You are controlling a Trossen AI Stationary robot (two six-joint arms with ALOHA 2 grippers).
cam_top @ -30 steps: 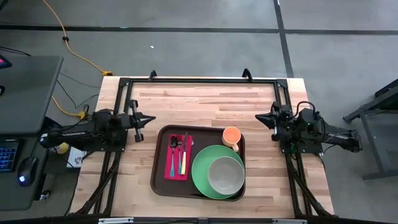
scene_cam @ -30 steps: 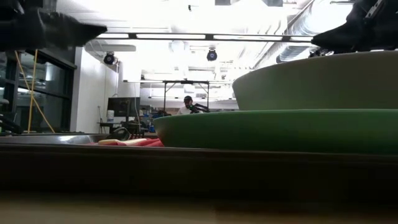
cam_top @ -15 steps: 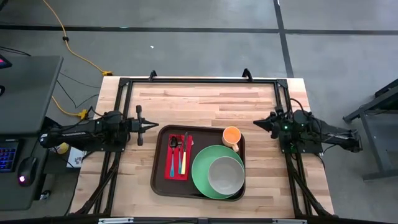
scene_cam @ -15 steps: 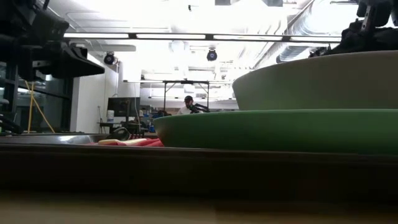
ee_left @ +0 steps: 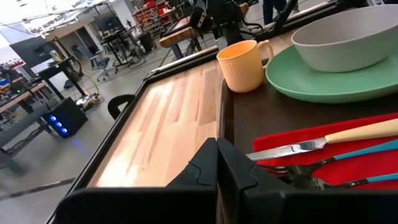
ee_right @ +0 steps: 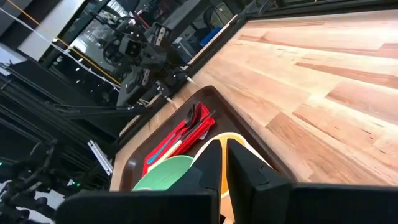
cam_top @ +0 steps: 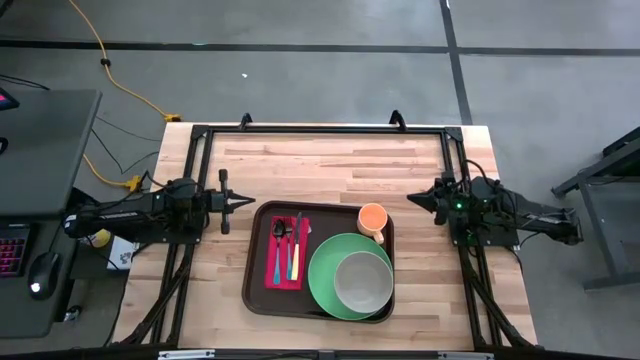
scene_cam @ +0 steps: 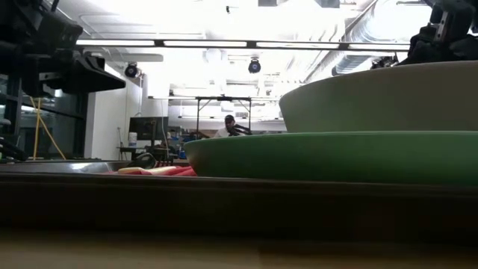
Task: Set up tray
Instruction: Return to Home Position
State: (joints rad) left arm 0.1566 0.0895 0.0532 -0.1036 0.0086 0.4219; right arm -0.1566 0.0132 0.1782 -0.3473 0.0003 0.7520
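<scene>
While grey floor [cam_top: 300, 80] surrounds, wooden table [cam_top: 330, 170] bears tray [cam_top: 280, 301].

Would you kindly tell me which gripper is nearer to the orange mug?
Right. The right gripper sits just off the tray beside the orange mug; the left gripper waits beyond the tray's opposite side.

Gives onto a grey floor [cam_top: 320, 80] crossed by dark seams [cam_top: 455, 60], with a yellow cable [cam_top: 110, 65] snaking across it and a dark desk [cam_top: 45, 140] bearing keyboard [cam_top: 12, 250] and mouse [cam_top: 40, 272], and opens farther back into a bright workshop with strip lights [scene_cam: 246, 43], ducts [scene_cam: 366, 37], a monitor [scene_cam: 142, 128] and a distant person [scene_cam: 228, 127].
</scene>
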